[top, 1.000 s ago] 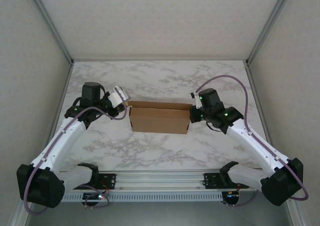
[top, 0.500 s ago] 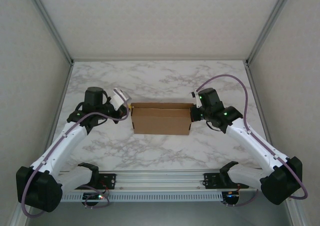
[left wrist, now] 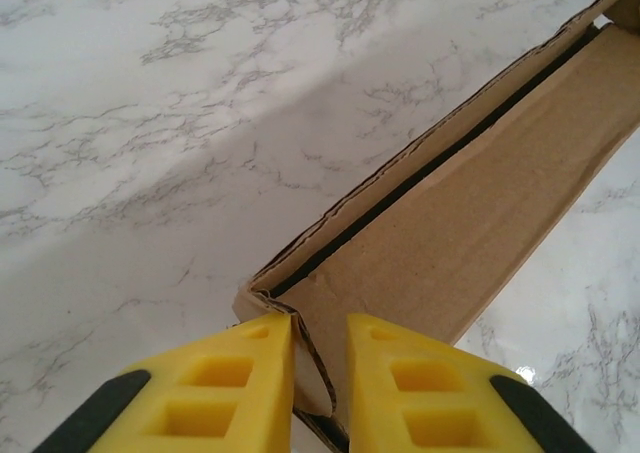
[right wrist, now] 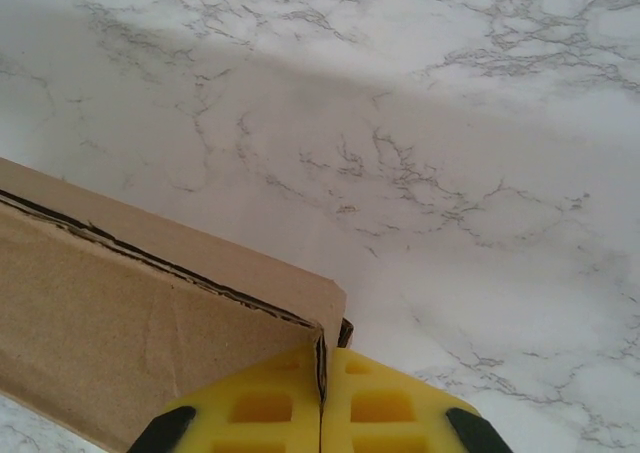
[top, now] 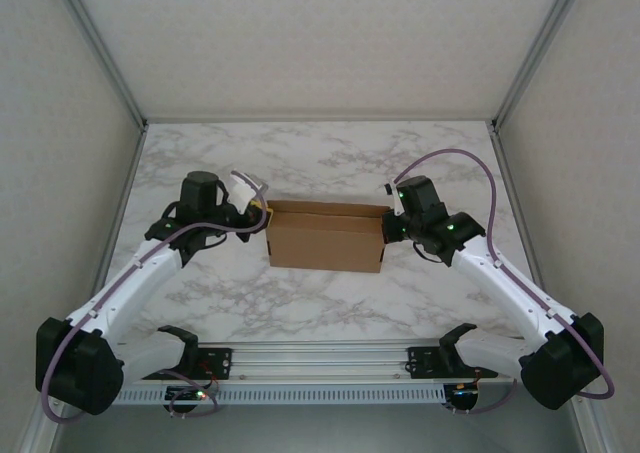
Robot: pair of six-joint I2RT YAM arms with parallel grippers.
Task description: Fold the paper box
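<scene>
- The paper box [top: 325,238], a plain brown cardboard mailer already raised into a long, low shape, sits at the centre of the white marble-patterned table [top: 330,163] in the overhead view, with one arm at each short end.
- At the box's right end, the right fingers [right wrist: 260,408], yellow ribbed pads at the bottom of the wrist frame, are pressed together on the thin end wall. The wall's corner edge runs straight into the seam between them.
- At the left end, the left fingers [left wrist: 235,398] stand narrowly parted at the bottom of their frame, straddling the corner where the end flap meets the long wall. Card lies against the lower-left pad but does not look squeezed.
- A dark slot runs along the long wall toward the upper right of the left wrist view, which suggests the doubled wall is not fully seated.
- The step in hand appears to be setting the end corners. The right pinch probably serves best as a steady anchor.
- The left fingers would do well to close squarely on the crease and press in line with the long wall.
- Thin card buckles readily, so short, gentle moves seem wise.
</scene>
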